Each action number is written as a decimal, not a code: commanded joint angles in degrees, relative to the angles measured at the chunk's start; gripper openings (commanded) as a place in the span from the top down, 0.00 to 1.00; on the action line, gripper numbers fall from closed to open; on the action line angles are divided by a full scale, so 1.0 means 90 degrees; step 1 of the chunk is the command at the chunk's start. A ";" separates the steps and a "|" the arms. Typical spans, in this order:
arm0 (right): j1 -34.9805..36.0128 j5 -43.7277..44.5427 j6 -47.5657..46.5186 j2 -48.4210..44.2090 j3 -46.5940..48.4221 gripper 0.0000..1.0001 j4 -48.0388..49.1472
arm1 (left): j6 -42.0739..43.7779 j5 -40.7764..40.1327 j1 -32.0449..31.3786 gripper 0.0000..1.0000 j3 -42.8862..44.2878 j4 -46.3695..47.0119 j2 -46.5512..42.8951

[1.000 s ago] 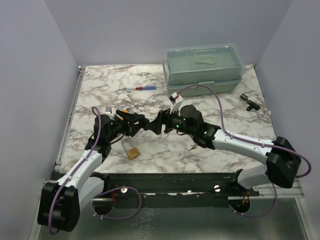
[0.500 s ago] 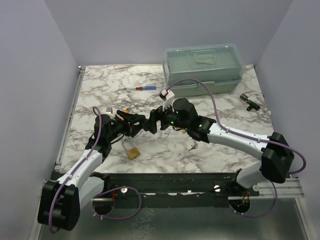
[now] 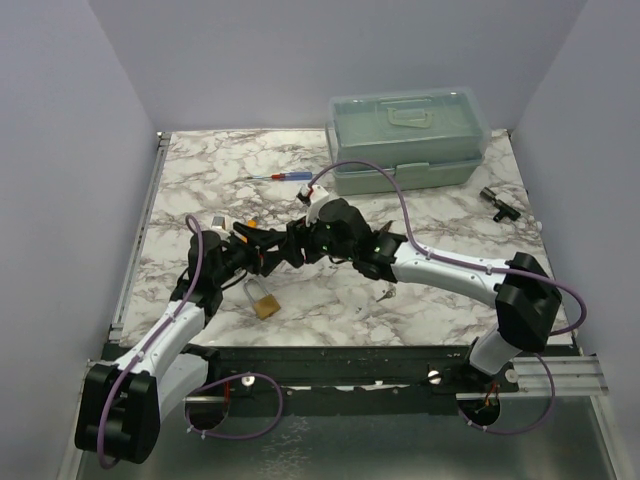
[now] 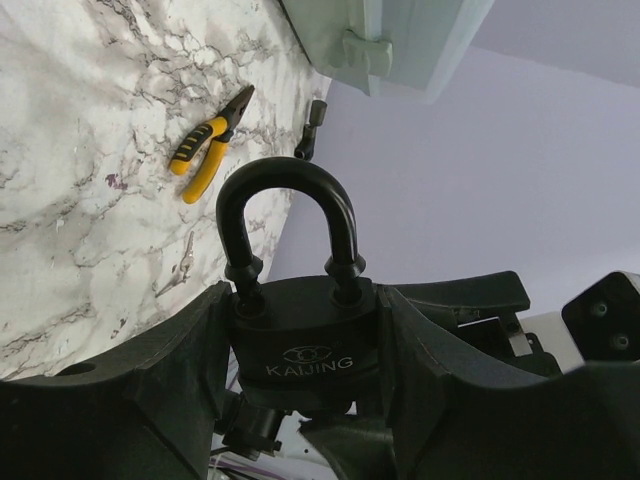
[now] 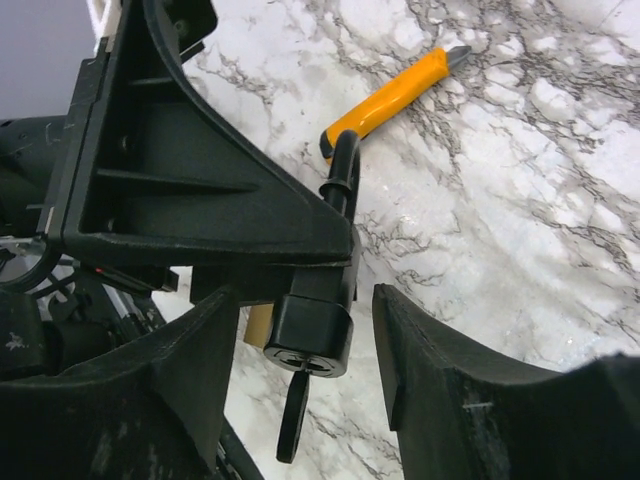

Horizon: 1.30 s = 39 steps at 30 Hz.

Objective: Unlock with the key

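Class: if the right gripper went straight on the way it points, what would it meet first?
Most likely the black padlock, clamped in the left gripper: its keyhole end sits between the open jaws.

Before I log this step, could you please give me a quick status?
Left pincer shut on black padlock, shackle closed. Right pincer open, straddling the key inserted in it. Nothing blocking the key.

Black padlock (image 4: 300, 340), apparently dark key (image 5: 293, 415)
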 commanded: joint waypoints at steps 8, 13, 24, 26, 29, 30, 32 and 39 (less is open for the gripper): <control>0.0187 0.1075 0.0490 0.0258 0.0311 0.59 -0.0512 | -0.0285 0.0137 -0.0007 1.00 -0.0201 0.0592 -0.0372; 0.0242 0.1207 0.0708 0.0476 0.0493 0.76 -0.0746 | -0.0339 0.0112 -0.0004 1.00 -0.0257 0.0591 -0.0425; 0.0252 0.1205 0.1152 0.0081 0.0218 1.00 -0.0666 | -0.0100 0.0537 0.0000 0.44 -0.0282 0.0415 -0.0460; 0.0252 0.1166 0.1208 -0.0125 0.0027 1.00 -0.0499 | -0.0014 0.0564 0.0012 0.25 -0.0252 0.0133 -0.0479; 0.0252 0.1164 0.1238 -0.0321 -0.0002 1.00 -0.0394 | 0.0147 0.0626 0.0024 0.14 -0.0148 -0.0248 -0.0541; 0.0252 0.1166 0.1200 -0.0344 0.0062 1.00 -0.0421 | 0.0198 0.0657 0.0046 0.12 -0.0078 -0.0410 -0.0572; 0.0252 0.1081 0.1062 -0.0348 0.0213 1.00 -0.0522 | 0.0339 0.0709 0.0088 0.10 0.0081 -0.0729 -0.0657; 0.0333 0.0940 0.0321 -0.0915 -0.0166 1.00 -0.0392 | 0.0856 0.0534 0.0273 0.12 0.0731 -0.2411 -0.1080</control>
